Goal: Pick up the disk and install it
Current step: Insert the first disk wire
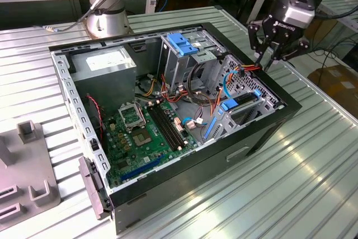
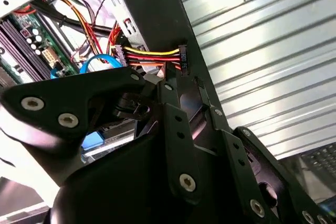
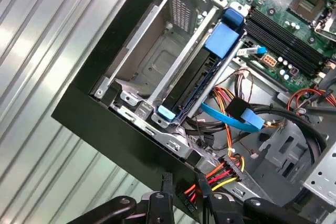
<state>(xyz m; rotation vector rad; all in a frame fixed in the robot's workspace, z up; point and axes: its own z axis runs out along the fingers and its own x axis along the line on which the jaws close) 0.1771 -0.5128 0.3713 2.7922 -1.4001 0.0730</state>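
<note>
Gripper [image 1: 267, 61] hovers above case [image 1: 263, 135] rim, disk [image 1: 246, 102] lying inside.

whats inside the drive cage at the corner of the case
A dark, blue-railed disk sits in one slot of the drive cage; the slot beside it shows bare metal. The cage walls cover the disk's label and most of its body.

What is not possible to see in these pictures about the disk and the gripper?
- The disk: its label is hidden. In the first wrist view it stands edge-on in the drive cage, whose walls cover its faces.
- Its inner end: small in the exterior view, with cables beside it.
- The gripper: cut off by the picture's edge in the first wrist view.
</note>
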